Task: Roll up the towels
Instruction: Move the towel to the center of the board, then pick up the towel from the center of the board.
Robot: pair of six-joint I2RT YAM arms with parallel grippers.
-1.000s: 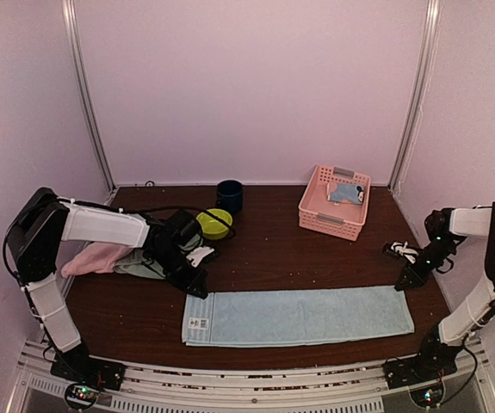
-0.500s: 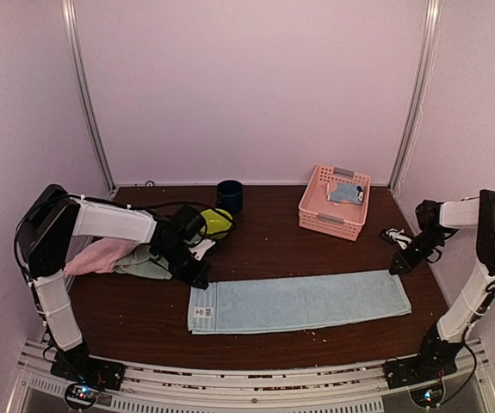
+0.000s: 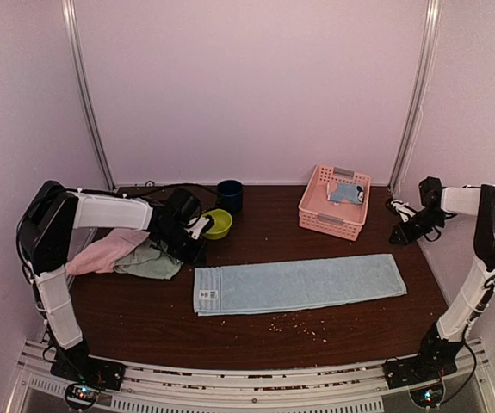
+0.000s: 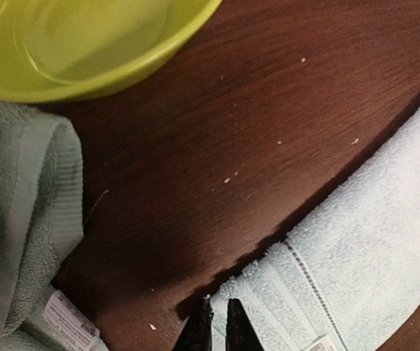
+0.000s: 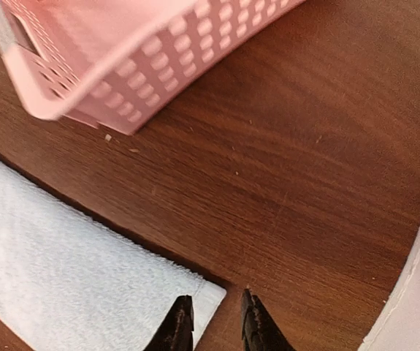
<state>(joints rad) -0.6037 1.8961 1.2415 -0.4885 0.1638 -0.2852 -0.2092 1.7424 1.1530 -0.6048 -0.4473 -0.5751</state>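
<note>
Nearest you, a scatter of crumbs point(image 3: 294, 323) lies on the desk point(image 3: 144, 327) by its front edge. Just beyond it the pale blue towel point(image 3: 299, 284) is spread flat in a long strip across the middle of the desk, its label end to the left, with no turn of a roll at either end.

Your left fingers point(image 4: 202, 333) hang by the towel's far left corner with only a slim gap between them and nothing in it. Your right fingers point(image 5: 177, 329) stand a little apart, gripping nothing, out by the right edge of the desk beyond the towel's right end.

At the left edge the mint green towel point(image 3: 152, 262) and the pink towel point(image 3: 101, 254) lie crumpled together in a heap, unrolled. Behind them sit the lime-green bowl point(image 3: 217, 224) and a dark cup point(image 3: 229, 196).

Toward the far right corner, the pink basket point(image 3: 320, 211) holds the patterned towel point(image 3: 346, 192) as a compact bundle. It's probably rolled, though it's too small to be sure.

So I'd judge one towel done at most. This one is laid out ready and two are untouched, so most of the job is ahead.
</note>
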